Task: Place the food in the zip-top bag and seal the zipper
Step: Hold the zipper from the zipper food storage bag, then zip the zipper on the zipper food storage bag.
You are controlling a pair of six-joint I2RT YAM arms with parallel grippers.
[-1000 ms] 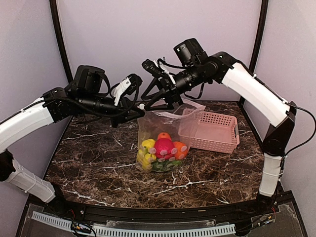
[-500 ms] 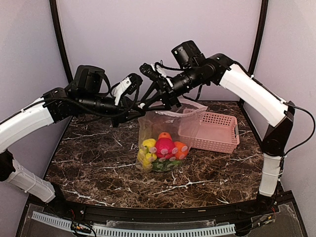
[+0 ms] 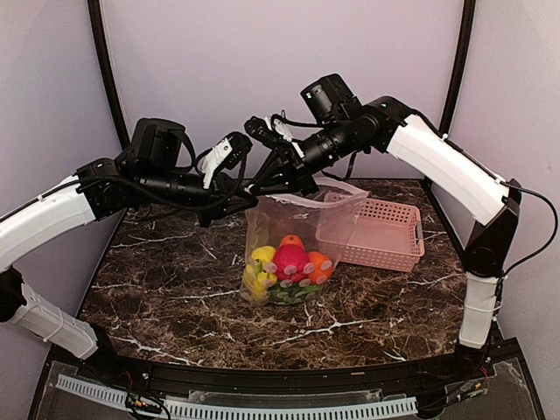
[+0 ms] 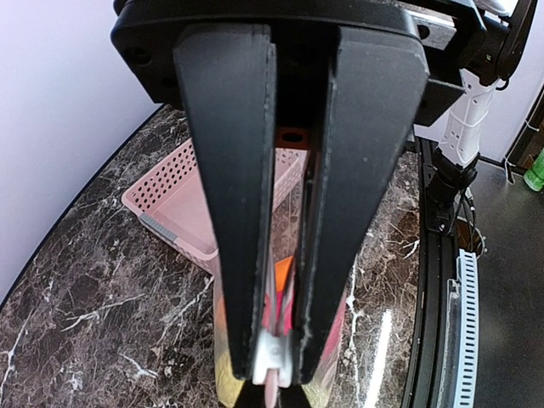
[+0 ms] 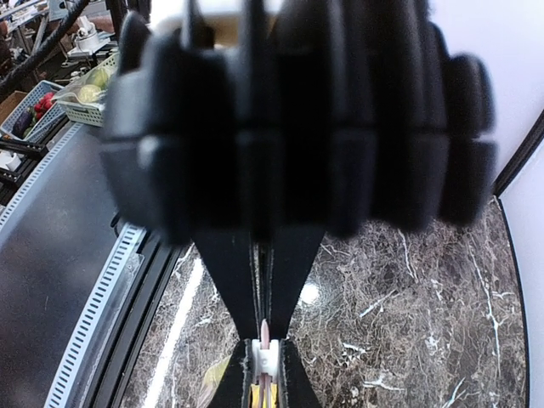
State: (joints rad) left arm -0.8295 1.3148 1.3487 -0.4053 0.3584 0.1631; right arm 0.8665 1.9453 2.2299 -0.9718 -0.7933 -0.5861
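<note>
Wide fixed view from above and behind; two close wrist views along own fingers [image 4: 229,170], zipper [image 4: 269,382] common to both.

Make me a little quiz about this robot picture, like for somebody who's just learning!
1. True or false: the food is inside the bag.
2. What colour is the basket? A blue, B pink, C green.
3. Fill in: the left gripper and the right gripper both pinch the bag's ____.

Key: 1 true. 2 B. 3 zipper.
</note>
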